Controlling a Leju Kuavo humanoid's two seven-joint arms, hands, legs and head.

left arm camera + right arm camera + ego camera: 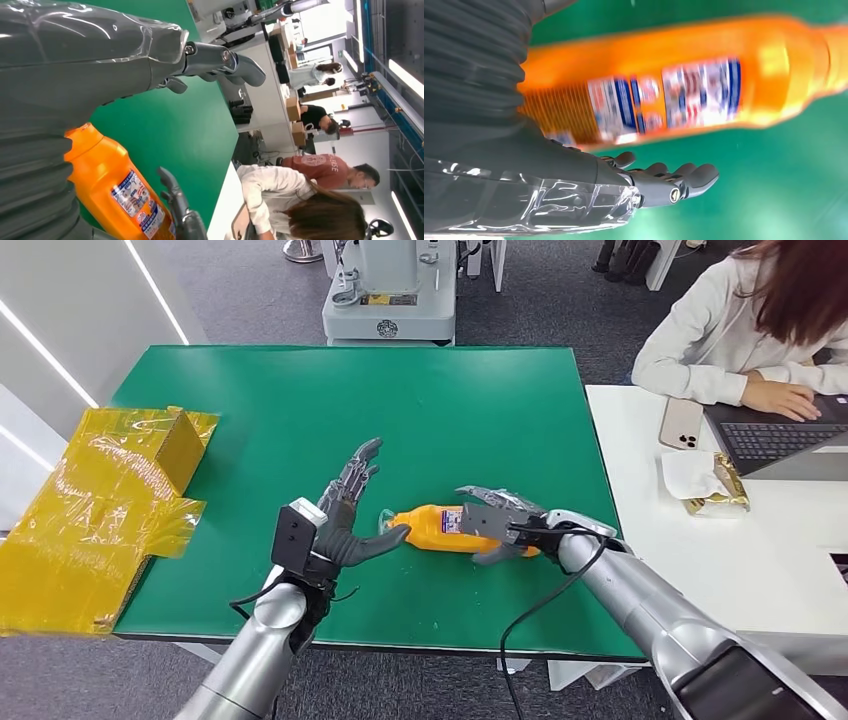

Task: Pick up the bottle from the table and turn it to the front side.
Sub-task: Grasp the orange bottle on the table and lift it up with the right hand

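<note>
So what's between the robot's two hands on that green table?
The orange bottle, lying on its side in the head view: the left hand at its cap end, the right hand over its base.

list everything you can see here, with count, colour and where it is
bottle: 1, orange, lying on the green table between the hands
table: 1, green, centre
box: 1, yellow, table's left edge
desk: 1, white, right
phone: 1, beige, on desk
laptop: 1, dark, on desk
person: 1, white top, at laptop
left robot hand: 1, grey, fingers apart beside bottle's cap end
right robot hand: 1, grey, around bottle's base end
</note>
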